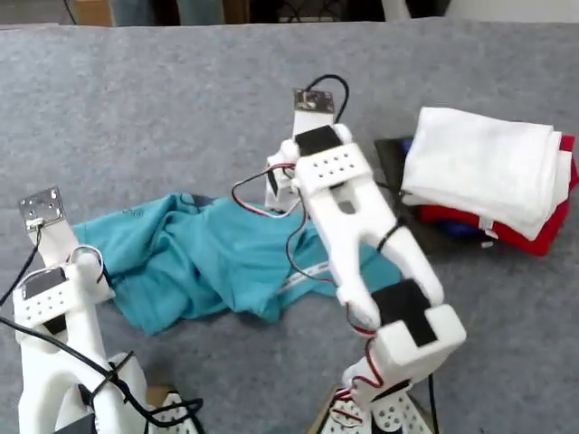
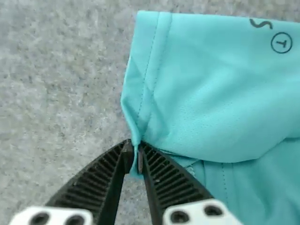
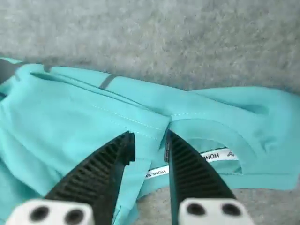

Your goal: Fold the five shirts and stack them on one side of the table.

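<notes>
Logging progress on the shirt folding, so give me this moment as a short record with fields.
shirt in work: teal shirt, rumpled on the grey table
left end effector: shut on the teal shirt's edge
right end effector: open, over the shirt near its collar
stack: folded shirts at the high view's right, white on top, red beneath

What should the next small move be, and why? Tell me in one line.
Probably close the right gripper on the teal shirt beside its collar. Its jaws stand open over the fabric, while the left gripper is shut on the shirt's edge. With both holding, the crumpled shirt could be pulled flat for folding.
</notes>
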